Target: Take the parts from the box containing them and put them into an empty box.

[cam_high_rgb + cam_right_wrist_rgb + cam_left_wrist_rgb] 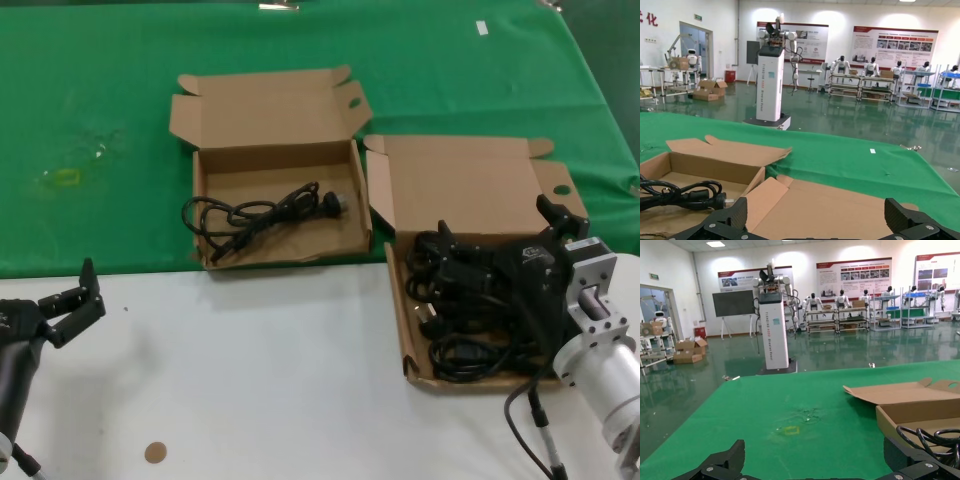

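The low-walled box (411, 345) at the right holds several coiled black power cords (470, 320). My right gripper (495, 224) hangs over them, open, with nothing between its jaws. In the right wrist view the right gripper (818, 218) faces this box's wide lid flap (840, 210). The equally low, oblong box (215, 186) at centre-left holds one black cord (255, 215). This box (715, 170) and its cord (687, 196) also show in the right wrist view. My left gripper (68, 287) is open and empty at the table's lower left, away from both boxes.
Green cloth (100, 100) covers the back half and white tabletop (260, 380) the front. A small brown disc (154, 452) lies near the front edge. A yellowish mark (60, 178) is on the cloth. The left wrist view shows the centre-left box (910, 412) and a cord loop (927, 437).
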Controlling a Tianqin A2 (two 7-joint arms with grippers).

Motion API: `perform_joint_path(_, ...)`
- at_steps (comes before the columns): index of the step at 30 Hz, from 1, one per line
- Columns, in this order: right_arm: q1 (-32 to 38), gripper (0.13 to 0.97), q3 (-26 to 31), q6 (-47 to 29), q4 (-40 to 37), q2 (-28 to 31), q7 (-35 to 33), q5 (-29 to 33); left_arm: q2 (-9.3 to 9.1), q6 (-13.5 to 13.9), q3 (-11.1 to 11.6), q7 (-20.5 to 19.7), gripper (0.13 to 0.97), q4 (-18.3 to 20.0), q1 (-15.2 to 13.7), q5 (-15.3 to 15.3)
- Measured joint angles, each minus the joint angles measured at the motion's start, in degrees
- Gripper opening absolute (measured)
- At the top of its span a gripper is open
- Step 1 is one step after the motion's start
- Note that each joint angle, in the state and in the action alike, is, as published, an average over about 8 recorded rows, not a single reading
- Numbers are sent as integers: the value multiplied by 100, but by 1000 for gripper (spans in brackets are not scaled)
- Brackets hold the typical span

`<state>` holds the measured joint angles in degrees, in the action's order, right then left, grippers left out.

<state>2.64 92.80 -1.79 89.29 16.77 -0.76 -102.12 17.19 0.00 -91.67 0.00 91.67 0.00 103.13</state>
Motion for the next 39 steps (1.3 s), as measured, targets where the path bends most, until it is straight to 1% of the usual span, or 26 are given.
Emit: perform_joint_path(39,0,966,0,0,0,0,0,0,0,0,0,0,966,0,0,0)
